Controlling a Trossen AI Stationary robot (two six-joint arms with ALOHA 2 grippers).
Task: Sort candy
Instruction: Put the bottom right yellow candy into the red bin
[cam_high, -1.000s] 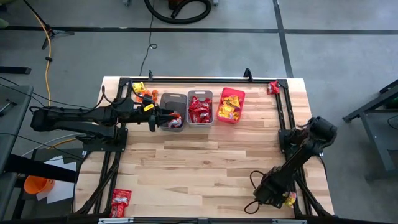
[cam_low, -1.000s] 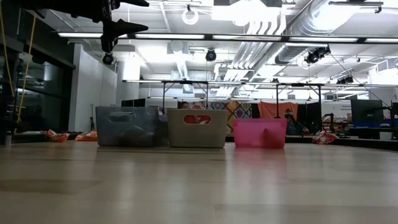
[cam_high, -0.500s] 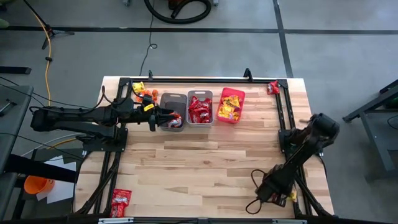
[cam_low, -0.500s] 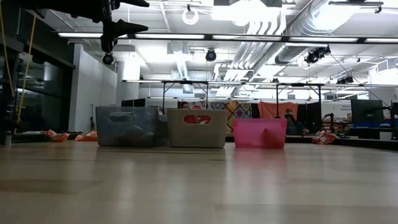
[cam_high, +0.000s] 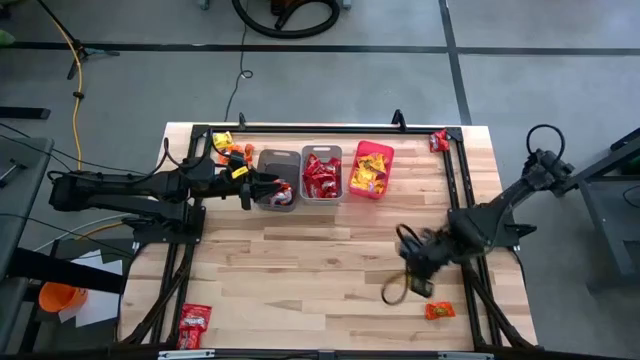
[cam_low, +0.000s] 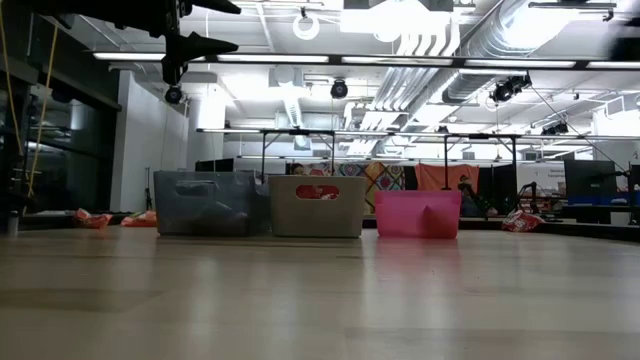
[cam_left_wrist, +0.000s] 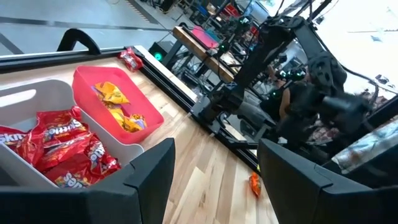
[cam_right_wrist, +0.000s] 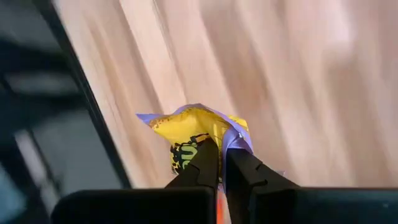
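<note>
From above I count three bins (cam_high: 323, 173) in a row near the desk's far edge: a grey one (cam_high: 277, 165), a pale one (cam_high: 322, 172) packed with red packets, and a pink one (cam_high: 369, 169) holding yellow candy. My left gripper (cam_high: 279, 190) sits over the grey bin's near rim, and here I cannot make out its fingers. The right gripper (cam_high: 412, 268) is blurred above the desk's right half; what it carries is hidden from this angle. Loose candy: one orange piece (cam_high: 438, 311) by the near right corner, two red packets (cam_high: 192, 325) at the near left corner, one red piece (cam_high: 439, 140) at the far right corner, and a small pile (cam_high: 226, 147) at the far left that I cannot count. The low view shows the three bins side by side (cam_low: 310, 205), their contents mostly hidden by the walls. The left wrist view shows my fingers (cam_left_wrist: 152, 171) spread wide with nothing between them. The right wrist view shows the right gripper (cam_right_wrist: 221, 163) clamped on a yellow wrapper (cam_right_wrist: 193, 130), partly covered by the fingertips.
</note>
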